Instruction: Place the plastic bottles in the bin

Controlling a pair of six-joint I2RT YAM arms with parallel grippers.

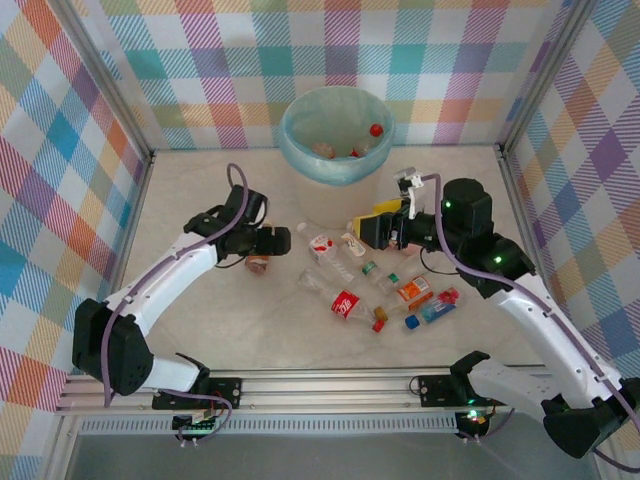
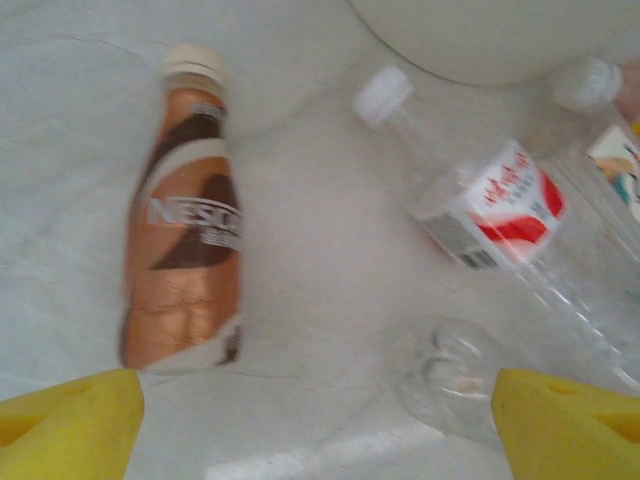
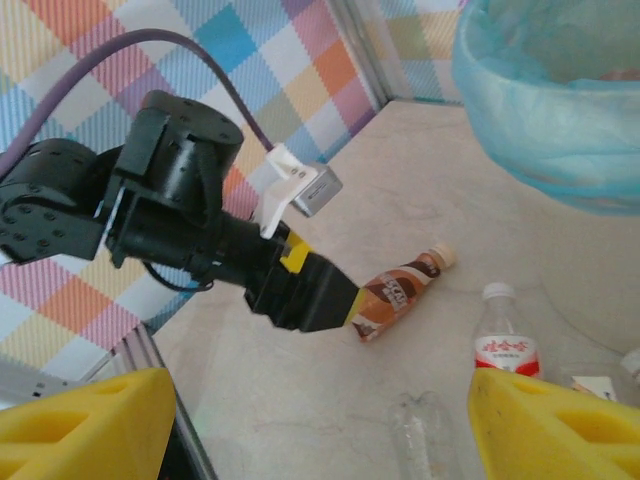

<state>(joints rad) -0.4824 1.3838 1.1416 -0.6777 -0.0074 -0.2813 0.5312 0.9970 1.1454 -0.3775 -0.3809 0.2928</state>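
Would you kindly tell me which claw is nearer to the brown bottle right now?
Left. The left claw is open near the brown bottle; the right claw is farther off, with the clear bottles lying between.

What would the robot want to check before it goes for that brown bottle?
1. Left gripper open and empty: ok.
2. Brown bottle centred between its fingers: not ok, it lies off to one side.
3. Brown bottle apart from the other bottles: ok, it lies alone.
4. Right gripper out of the way: ok, open, by the other bottles.
5. Bin has room: ok, few bottles inside.
6. Left gripper's height above the table: cannot tell.
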